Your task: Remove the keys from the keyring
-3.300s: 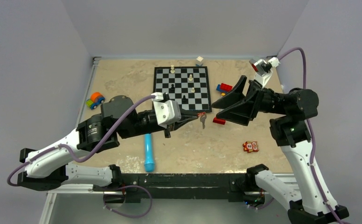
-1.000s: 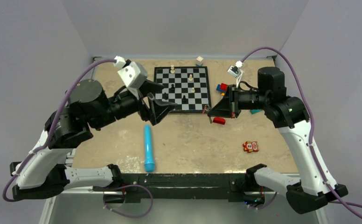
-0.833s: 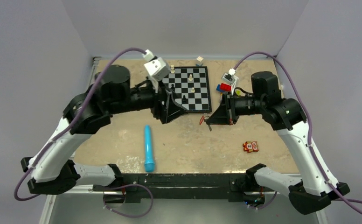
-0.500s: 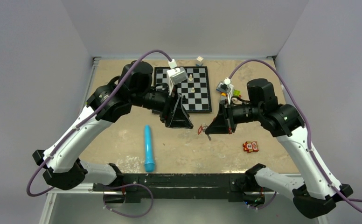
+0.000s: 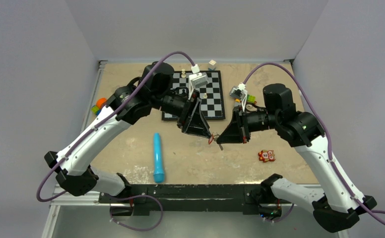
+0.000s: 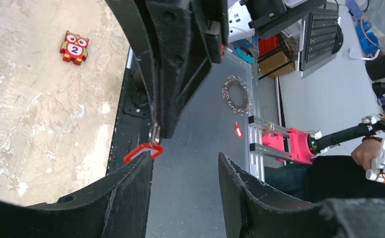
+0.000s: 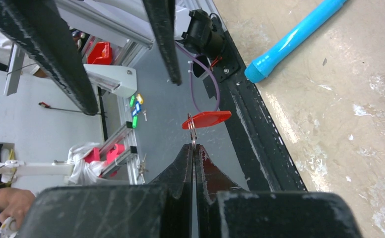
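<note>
Mid-frame in the right wrist view, the right gripper (image 7: 194,148) pinches the keyring (image 7: 208,119) by thin metal only, so the half-open, empty left gripper (image 6: 185,163) could knock it loose.

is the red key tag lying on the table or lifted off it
Lifted: the key tag dangles in mid-air from the tips of the shut right gripper.

keyring (image 7: 206,119): red oblong tag on thin metal ring, off the tabletop (image 5: 240,158)
hold: ring pinched in right hand (image 7: 194,147)
place: right of blue cylinder (image 5: 158,156)
</note>
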